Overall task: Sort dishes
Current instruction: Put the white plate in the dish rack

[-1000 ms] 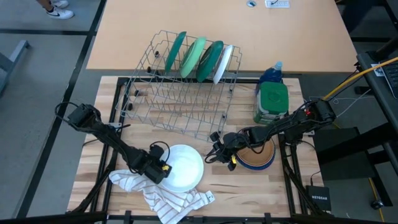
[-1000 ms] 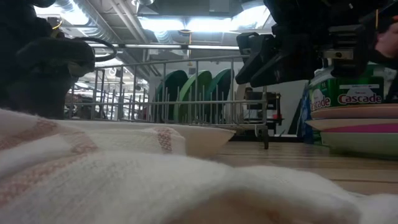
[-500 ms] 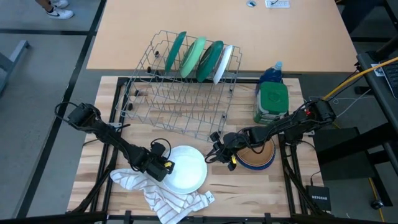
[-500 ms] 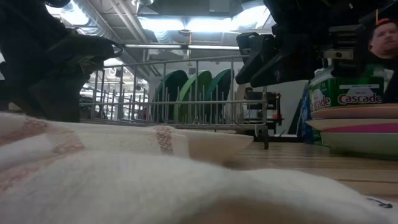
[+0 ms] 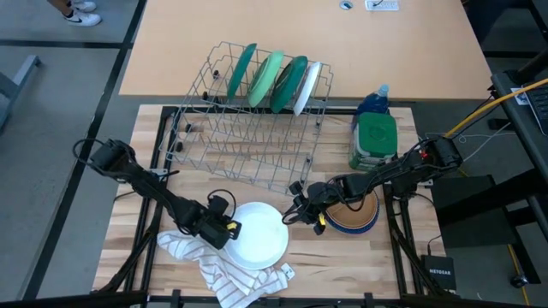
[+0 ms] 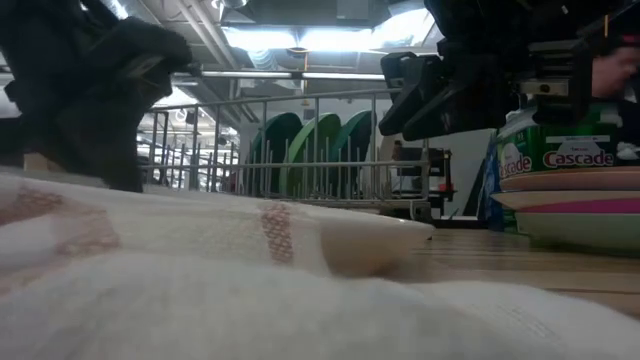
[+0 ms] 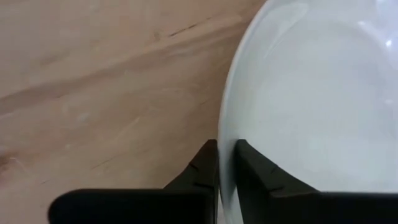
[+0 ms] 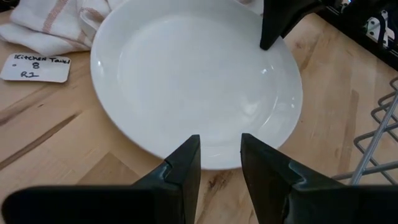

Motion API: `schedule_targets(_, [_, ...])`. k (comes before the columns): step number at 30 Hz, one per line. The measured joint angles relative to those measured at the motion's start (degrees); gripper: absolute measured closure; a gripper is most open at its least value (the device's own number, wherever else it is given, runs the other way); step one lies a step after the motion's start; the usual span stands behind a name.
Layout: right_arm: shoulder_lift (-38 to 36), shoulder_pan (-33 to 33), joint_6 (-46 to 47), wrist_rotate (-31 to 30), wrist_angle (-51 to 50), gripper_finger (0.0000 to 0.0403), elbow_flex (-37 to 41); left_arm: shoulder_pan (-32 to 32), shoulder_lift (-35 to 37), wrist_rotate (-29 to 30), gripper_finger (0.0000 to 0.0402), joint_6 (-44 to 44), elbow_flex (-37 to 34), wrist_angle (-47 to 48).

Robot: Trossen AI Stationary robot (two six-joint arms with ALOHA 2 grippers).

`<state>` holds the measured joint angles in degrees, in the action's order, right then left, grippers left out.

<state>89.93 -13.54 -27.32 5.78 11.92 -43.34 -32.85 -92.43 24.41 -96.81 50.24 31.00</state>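
Observation:
A white plate [image 5: 261,244] lies on the wooden table near its front edge, partly over a white striped cloth [image 5: 224,272]. My left gripper [image 5: 226,229] is at the plate's left rim and shut on it. My right gripper [image 5: 300,213] hovers open just right of the plate, its fingers [image 8: 186,163] pointing at the plate's near rim [image 8: 205,158] without touching it. Several green and white plates [image 5: 274,79] stand on edge in the wire rack [image 5: 248,141]. A stack of blue, pink and tan dishes [image 5: 355,216] sits under my right arm. My left gripper [image 7: 227,167] pinches the white plate's left rim [image 7: 225,140] between its two fingers, one finger [image 7: 252,169] over the inside of the plate and one on the outer side. The fingers slant down from the table's left. The plate's right part [image 6: 385,250] rests on the table.
A green-lidded container [image 5: 375,141] and a blue bottle [image 5: 373,103] stand at the right, behind the stack. The wire rack fills the far middle of the table. A paper label [image 8: 37,67] lies beside the cloth. Bare wood shows between plate and rack.
The white plate has slid a little toward the table's right and near edges, with my left gripper moving along at its left rim. The cloth's edge under the plate has shifted with it. My right gripper has kept still.

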Motion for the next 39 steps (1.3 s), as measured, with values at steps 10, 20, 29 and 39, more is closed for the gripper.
schedule_targets(10, [0.00,0.00,0.06,-0.18,0.30,0.0286,0.03,0.01,4.53,4.68,0.0399,4.92,0.00,-0.09])
schedule_targets(20, [-0.02,0.00,0.05,-0.20,0.59,0.0286,0.03,0.01,5.70,5.49,0.0401,8.39,-0.02,-0.20])
schedule_targets(29, [-0.15,0.00,0.05,-0.22,3.66,0.0286,0.05,-0.09,9.28,6.10,0.0401,15.41,0.92,0.27])
schedule_targets(39, [-0.17,0.00,2.76,-4.00,4.96,0.0286,-1.43,-0.04,13.67,7.73,0.0401,24.06,1.99,0.74])
